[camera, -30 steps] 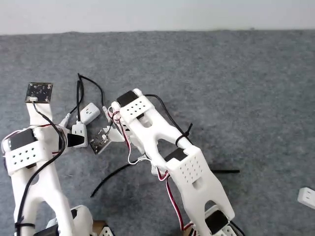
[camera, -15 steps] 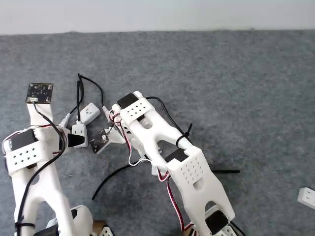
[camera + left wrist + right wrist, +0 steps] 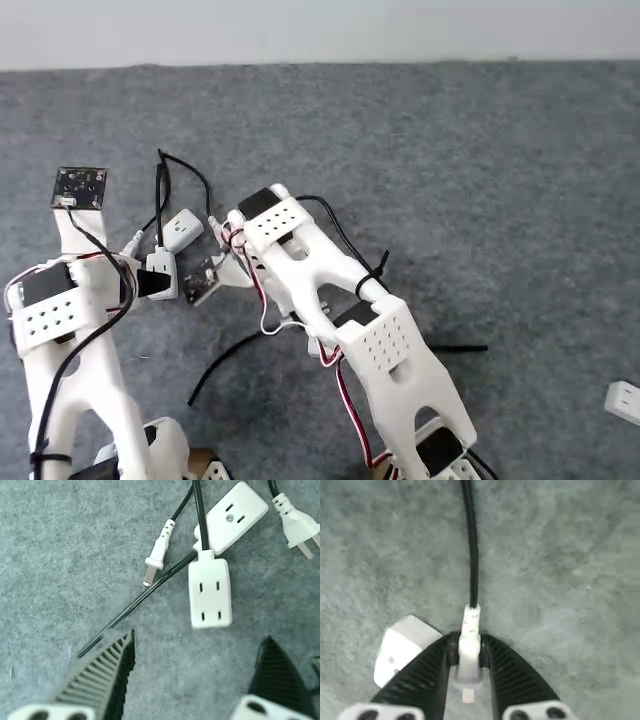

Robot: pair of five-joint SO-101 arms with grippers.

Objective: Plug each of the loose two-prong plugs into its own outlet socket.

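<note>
Ahead of L end effector (image 3: pixel 199 637), just past its fingertips, a white two-way socket block (image 3: pixel 210 597) lies flat on the grey bench (image 3: pixel 500 200), slots up.

L end effector: wide open, holds nothing, touches nothing. It hangs over the near end of the block, one finger off to each side. Judged: stationed to brace the block so it won't slide when a plug is pushed in.

Beyond that block, farther from L end effector:
- second socket block (image 3: pixel 231 514), close against the first one's lead end.
- loose plug (image 3: pixel 159 555) to one side, prongs bare.
- another loose plug (image 3: pixel 296 526) to the other side. Neither is seated.

R end effector (image 3: pixel 469 642): closed on held plug (image 3: pixel 469 652), fingers clamping the body on both sides. Black lead (image 3: pixel 470 545) runs straight out past the fingertips; a prong tip shows on the wrist side. Judged: gripped by body, not lead, so force can go along the prongs, but prongs face no socket yet and re-orienting looks necessary.

White block (image 3: pixel 402 650) sits just beside one R finger; contact cannot be told.

Spare white block (image 3: pixel 622 400) lies well apart from both end effectors.
</note>
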